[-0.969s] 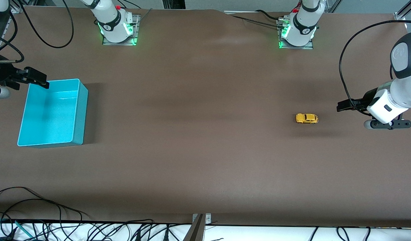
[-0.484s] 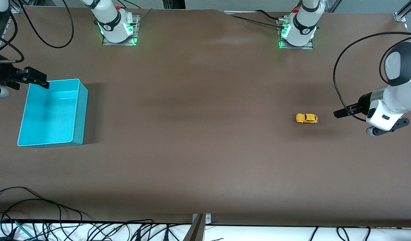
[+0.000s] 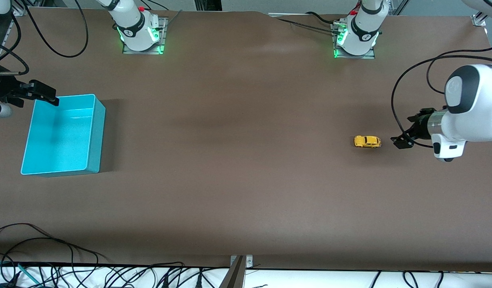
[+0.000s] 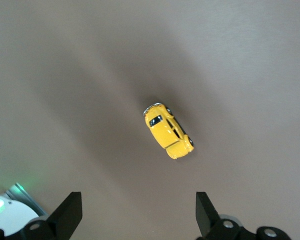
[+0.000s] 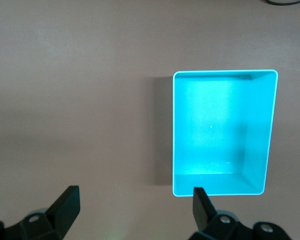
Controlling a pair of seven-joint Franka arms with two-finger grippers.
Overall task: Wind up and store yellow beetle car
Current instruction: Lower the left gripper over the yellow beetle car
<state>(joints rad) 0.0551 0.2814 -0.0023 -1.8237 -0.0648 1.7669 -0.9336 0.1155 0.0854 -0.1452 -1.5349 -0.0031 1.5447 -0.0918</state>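
The left gripper hangs just beside the yellow beetle car, toward the left arm's end of the table, its two fingers spread wide apart with the car showing between them in the left wrist view, and its white wrist is bent in from the table's edge. The right gripper waits over the turquoise bin, above the corner toward the robots' bases, fingers likewise spread.

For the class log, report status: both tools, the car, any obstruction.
Left tool open, up beside the yellow beetle car. Right tool open, waiting by the turquoise bin. Car on the table, untouched. Nothing between car and bin.
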